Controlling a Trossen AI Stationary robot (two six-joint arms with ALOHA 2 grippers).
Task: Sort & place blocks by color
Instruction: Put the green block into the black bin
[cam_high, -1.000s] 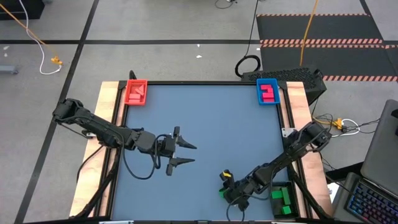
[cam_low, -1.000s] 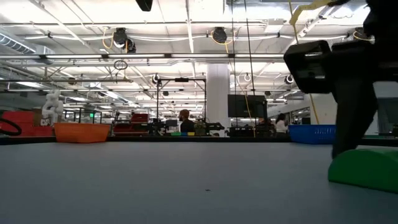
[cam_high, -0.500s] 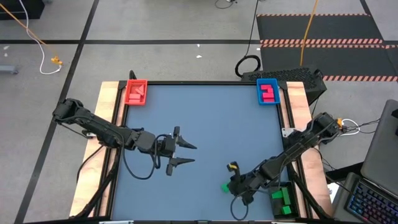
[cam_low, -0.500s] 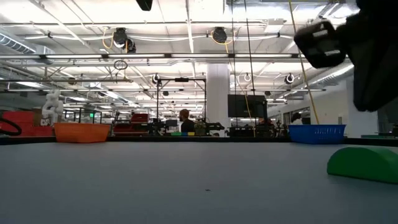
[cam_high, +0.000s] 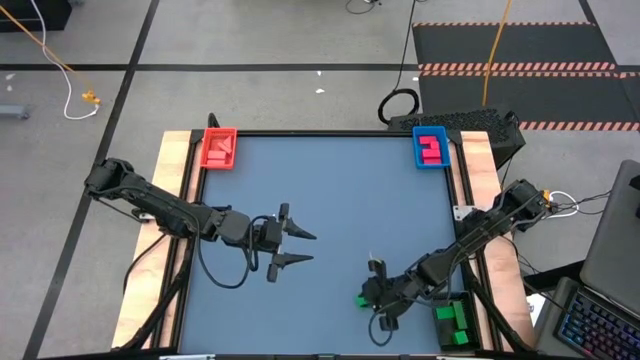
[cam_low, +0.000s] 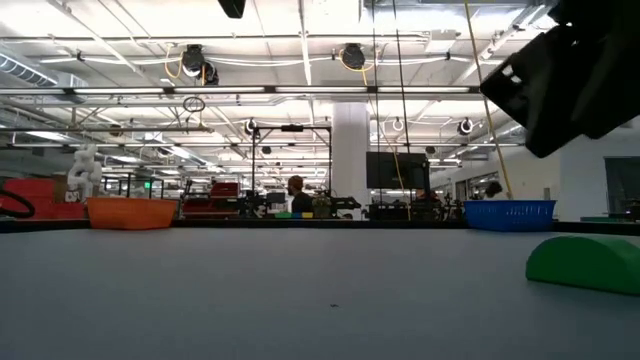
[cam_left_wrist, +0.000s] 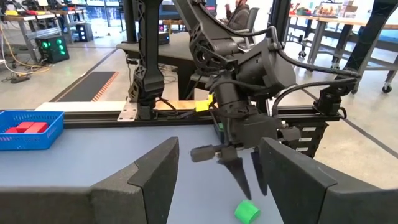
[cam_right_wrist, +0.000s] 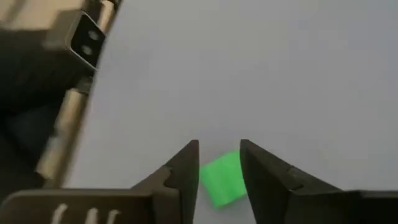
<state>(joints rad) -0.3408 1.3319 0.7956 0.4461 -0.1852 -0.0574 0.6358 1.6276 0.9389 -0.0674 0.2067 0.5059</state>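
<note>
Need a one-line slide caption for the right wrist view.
Right gripper poised open over a small green block lying on the grey-blue table.

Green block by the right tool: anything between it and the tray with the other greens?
Nothing visible. The green block lies on bare mat below the right tool, whose tips stand open above it. The mat toward the dark tray holding green blocks shows only the right arm above it. The left tool waits open mid-table.

Overhead, table-level, 2 wrist cams; all see table (cam_high: 330, 200).
</note>
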